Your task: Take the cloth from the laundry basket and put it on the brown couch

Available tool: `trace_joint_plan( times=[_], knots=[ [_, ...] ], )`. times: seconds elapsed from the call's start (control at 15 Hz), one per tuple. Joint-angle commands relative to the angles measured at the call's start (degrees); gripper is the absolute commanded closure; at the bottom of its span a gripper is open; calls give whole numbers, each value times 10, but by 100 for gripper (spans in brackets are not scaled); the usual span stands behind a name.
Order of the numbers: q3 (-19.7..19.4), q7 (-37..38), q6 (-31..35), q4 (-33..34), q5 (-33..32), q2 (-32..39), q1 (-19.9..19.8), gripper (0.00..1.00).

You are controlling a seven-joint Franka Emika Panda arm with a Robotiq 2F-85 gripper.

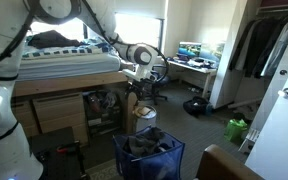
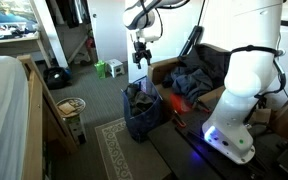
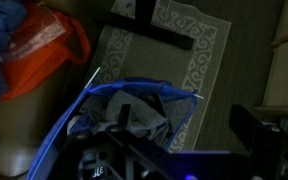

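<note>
The blue laundry basket stands on the floor, also in the other exterior view. It holds crumpled grey cloth. My gripper hangs well above the basket, pointing down, open and empty. In the wrist view its dark fingers frame the basket's right side. The brown couch is right behind the basket, with a heap of clothes on it. A corner of the couch shows in an exterior view.
An orange bag lies on the couch next to blue fabric. A patterned rug lies beside the basket. A raised bed with drawers, a desk, a green container and the robot's base surround the spot.
</note>
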Motion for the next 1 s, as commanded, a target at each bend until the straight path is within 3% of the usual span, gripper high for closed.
trace_joint_plan(
  times=[0.0, 0.6, 0.87, 0.93],
  knots=[
    [3, 34, 54, 20, 34, 82, -11, 0],
    [-12, 134, 50, 114, 28, 271, 2, 0],
    [1, 142, 8, 168, 35, 304, 4, 0],
    [-5, 133, 47, 133, 27, 296, 2, 0]
  ],
)
